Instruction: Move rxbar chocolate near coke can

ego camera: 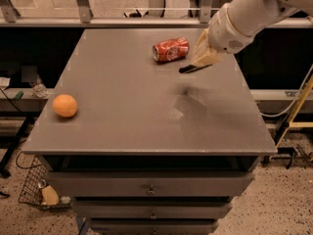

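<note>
The coke can (170,49) lies on its side near the far edge of the grey table (122,121). My gripper (198,62) hangs in the air just right of the can, above the table. It is shut on the rxbar chocolate (190,68), a thin black bar whose end sticks out below the pale fingers (207,56). The bar is off the surface and casts a shadow on the table nearer the front. Most of the bar is hidden by the fingers.
An orange (65,105) sits near the table's left edge. The table stands on a drawer cabinet (146,190). A rail (98,21) runs behind the far edge. A wire basket (41,192) sits on the floor at lower left.
</note>
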Available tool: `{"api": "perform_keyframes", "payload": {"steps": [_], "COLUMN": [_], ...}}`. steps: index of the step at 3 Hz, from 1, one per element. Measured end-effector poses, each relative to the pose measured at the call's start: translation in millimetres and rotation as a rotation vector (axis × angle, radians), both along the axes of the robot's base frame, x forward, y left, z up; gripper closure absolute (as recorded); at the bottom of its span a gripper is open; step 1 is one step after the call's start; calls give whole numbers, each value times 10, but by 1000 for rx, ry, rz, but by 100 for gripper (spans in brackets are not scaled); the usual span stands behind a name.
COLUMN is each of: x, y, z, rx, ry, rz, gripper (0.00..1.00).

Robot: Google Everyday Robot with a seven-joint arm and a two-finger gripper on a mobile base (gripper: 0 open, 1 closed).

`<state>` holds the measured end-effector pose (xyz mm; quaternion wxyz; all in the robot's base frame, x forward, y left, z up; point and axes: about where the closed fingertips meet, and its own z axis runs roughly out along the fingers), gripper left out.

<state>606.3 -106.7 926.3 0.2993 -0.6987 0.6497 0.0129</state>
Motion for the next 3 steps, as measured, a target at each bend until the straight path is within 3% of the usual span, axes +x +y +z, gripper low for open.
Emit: {"api": "perform_keyframes", "payload": {"steps": [1,2,3], "x": [462,796,986], "y": [65,118,217], "z": [-17,-206,-491], "rx": [83,167,226], "ry": [-70,-78,-34], "rz": [22,21,28], "gripper": [100,100,100]}}
